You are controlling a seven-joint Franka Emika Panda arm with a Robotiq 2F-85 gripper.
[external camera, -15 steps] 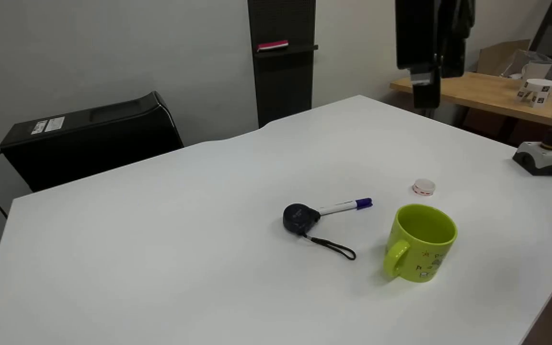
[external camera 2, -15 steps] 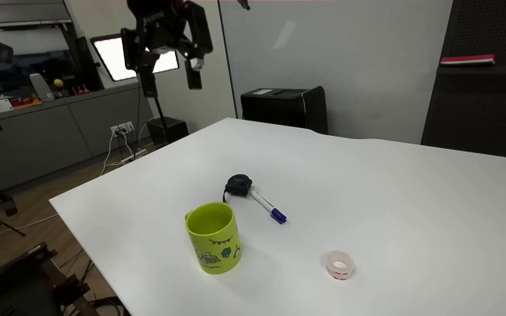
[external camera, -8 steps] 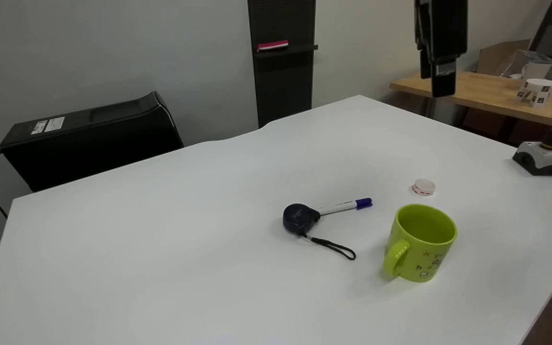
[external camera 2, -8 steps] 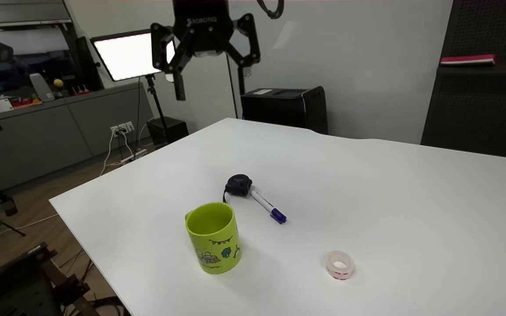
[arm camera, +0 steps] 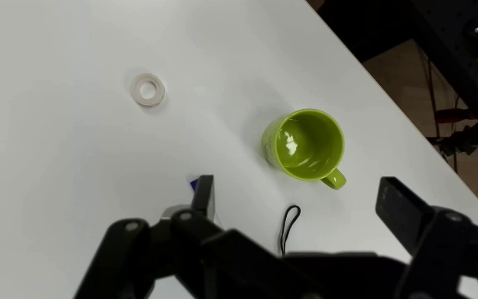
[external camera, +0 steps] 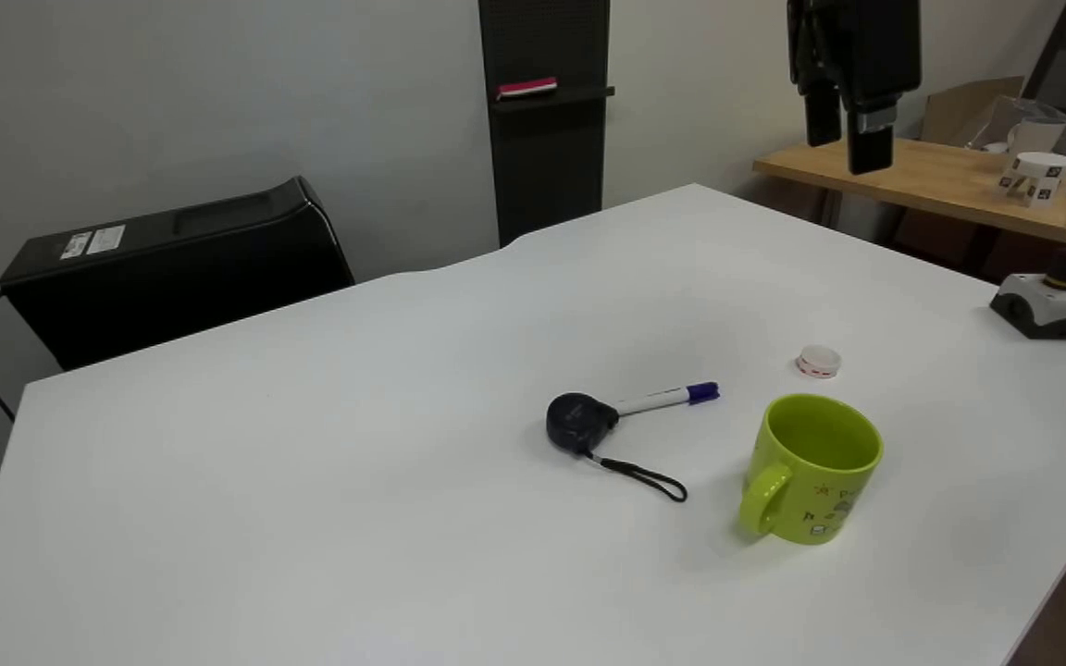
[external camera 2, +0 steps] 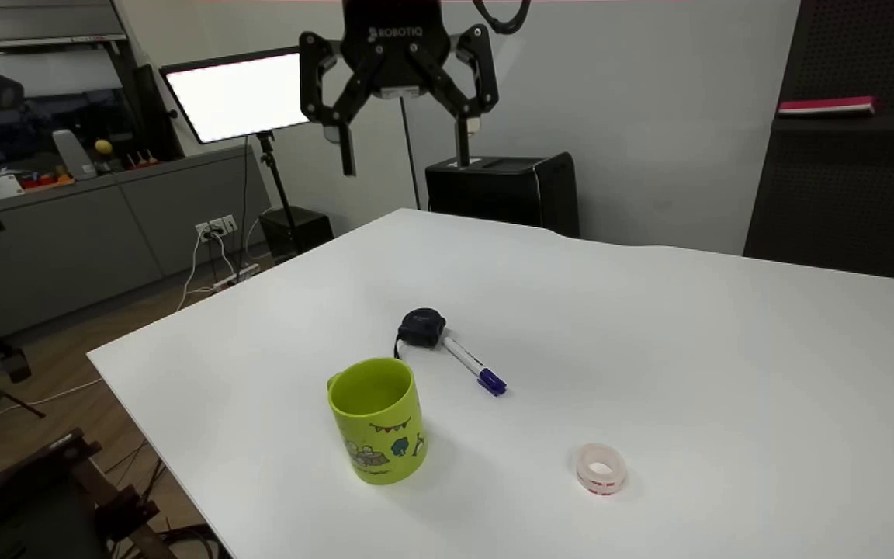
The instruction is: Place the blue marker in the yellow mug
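White table (external camera 2: pixel 695 365); tool (external camera 2: pixel 405 168) well above, spread wide, empty.

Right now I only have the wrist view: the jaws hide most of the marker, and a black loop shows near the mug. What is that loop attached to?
Observer: A dark, round tape measure; you're seeing its strap.
Operator: What lies by the hidden end of the marker?
Observer: That same tape measure: in both exterior views the white end sits right beside it. I can't tell whether they touch.
Operator: How low am I?
Observer: Not low: the jaws hang well above the rim of the mug.
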